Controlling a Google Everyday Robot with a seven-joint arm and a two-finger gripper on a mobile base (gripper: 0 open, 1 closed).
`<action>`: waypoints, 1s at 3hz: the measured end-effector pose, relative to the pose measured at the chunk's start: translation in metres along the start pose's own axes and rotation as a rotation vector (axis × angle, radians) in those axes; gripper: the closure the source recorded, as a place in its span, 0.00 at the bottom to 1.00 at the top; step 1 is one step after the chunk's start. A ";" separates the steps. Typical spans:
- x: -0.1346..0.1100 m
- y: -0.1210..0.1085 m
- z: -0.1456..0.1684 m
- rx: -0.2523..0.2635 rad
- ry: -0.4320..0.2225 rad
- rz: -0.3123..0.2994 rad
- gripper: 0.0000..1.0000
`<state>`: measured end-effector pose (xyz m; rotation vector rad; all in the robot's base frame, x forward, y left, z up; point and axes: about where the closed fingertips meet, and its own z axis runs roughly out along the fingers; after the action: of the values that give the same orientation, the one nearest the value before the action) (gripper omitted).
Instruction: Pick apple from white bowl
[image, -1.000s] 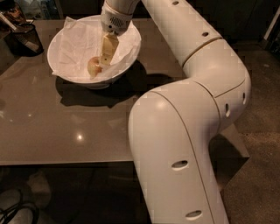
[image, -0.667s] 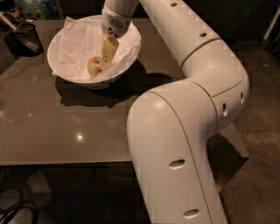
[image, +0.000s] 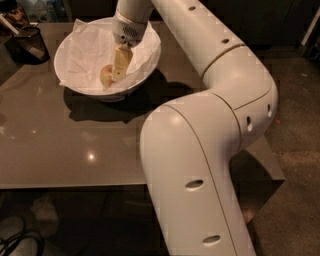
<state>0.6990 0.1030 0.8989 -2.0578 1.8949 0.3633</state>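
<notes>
The white bowl (image: 137, 80) stands at the far left of the grey table, lined with crumpled white paper (image: 82, 52). The small yellowish apple (image: 104, 76) lies on the paper near the bowl's middle. My gripper (image: 117, 74) reaches down into the bowl from the white arm above, and its tip is right beside the apple on the apple's right, touching or nearly touching it. The apple is partly hidden by the gripper.
A small dark mesh cup (image: 29, 44) with utensils stands left of the bowl at the table's far left corner. The grey table (image: 75, 145) ends at a front edge near the bottom. My large white arm (image: 200, 165) covers the table's right side.
The gripper has sunk slightly lower into the bowl beside the apple. The apple and the bowl have not moved.
</notes>
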 end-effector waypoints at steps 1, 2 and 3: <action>-0.002 0.000 0.005 -0.009 0.003 -0.008 0.33; -0.004 0.001 0.011 -0.020 0.008 -0.018 0.33; -0.006 0.003 0.020 -0.039 0.010 -0.022 0.32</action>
<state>0.6962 0.1159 0.8825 -2.1075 1.8837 0.3885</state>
